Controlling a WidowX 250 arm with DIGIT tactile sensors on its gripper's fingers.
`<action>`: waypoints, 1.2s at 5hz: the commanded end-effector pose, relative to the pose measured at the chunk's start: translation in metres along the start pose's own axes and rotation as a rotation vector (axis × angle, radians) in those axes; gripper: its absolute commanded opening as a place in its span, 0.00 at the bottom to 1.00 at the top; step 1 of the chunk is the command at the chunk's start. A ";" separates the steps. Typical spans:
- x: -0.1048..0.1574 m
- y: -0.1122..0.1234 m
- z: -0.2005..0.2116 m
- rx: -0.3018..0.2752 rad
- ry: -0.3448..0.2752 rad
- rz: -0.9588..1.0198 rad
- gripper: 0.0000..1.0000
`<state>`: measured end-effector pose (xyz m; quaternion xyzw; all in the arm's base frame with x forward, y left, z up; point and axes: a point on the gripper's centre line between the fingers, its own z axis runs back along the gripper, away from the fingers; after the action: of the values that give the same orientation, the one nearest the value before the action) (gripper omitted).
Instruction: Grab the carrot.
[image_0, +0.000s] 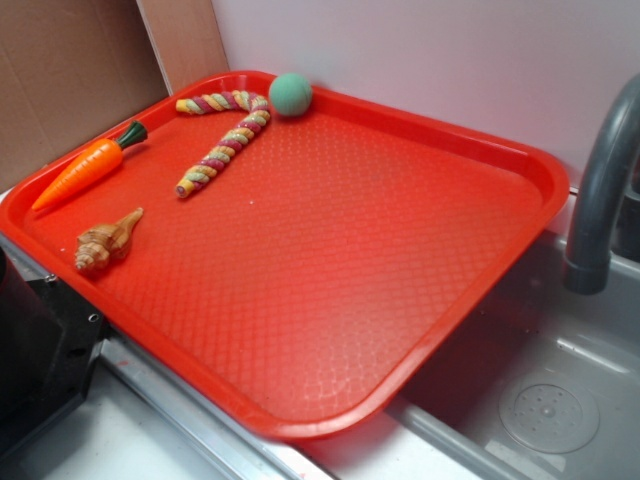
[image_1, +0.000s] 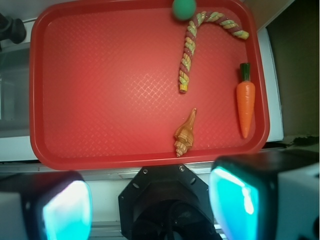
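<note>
The carrot (image_0: 84, 167) (image_1: 245, 102) lies flat on the red tray (image_0: 330, 260) (image_1: 100, 90), alongside one edge, its long axis parallel to that rim; in the wrist view the green stem points to the far side and the orange tip to the near rim. A shell (image_0: 106, 241) (image_1: 185, 134) lies near its tip, a rope cane (image_0: 226, 135) (image_1: 200, 42) near its stem, with a green ball (image_0: 290, 94) (image_1: 183, 8) just beside the cane's crook. The gripper (image_1: 150, 200) hangs clear of the tray's near edge, fingers (image_1: 237, 197) spread wide, nothing between them.

green ball (image_1: 184, 8) cropped, fingers (image_1: 235, 200) blurred
</note>
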<state>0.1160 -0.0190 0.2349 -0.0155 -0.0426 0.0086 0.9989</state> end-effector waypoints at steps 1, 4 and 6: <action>0.000 0.000 0.000 0.000 0.000 0.000 1.00; 0.038 0.135 -0.119 0.159 0.002 0.346 1.00; 0.031 0.187 -0.170 0.154 0.051 0.271 1.00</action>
<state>0.1587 0.1561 0.0546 0.0461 -0.0023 0.1432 0.9886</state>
